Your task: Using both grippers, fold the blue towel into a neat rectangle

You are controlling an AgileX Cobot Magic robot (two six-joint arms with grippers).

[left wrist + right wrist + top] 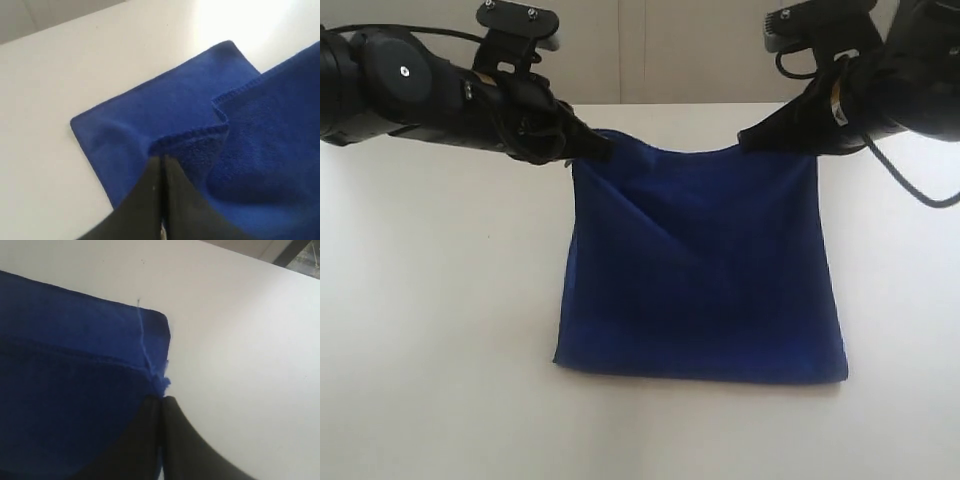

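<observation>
Blue towel (700,270) corners are pinched in both grippers, one at each end of its near edge. The left gripper (600,147) has its black jaws pressed together on the left near corner. In the left wrist view the two fingers meet with only a thin seam between them, and the stitched hem (200,132) of the cloth bunches right at their tips. The right gripper (748,140) is likewise clamped on the right near corner. Its wrist view shows the fingers closed on a small tuft of fabric, with a loose blue thread (142,335) trailing from that spot across the cloth.

Between the two grips the raised edge sags a little in the middle. From the left corner a diagonal crease runs down and toward the centre of the cloth. The near part of the towel is lifted off the tabletop (440,300), while the far part lies flat on it, with the far edge straight and both far corners resting on the white surface. Both wrist views show this flat part spread out beyond the lifted layer.

The dark arms come in from the upper left and upper right of the exterior view, angled inward toward each other. A thin black cable (910,185) loops below the right arm, over the tabletop. A pale wall (650,50) stands behind the tabletop.
</observation>
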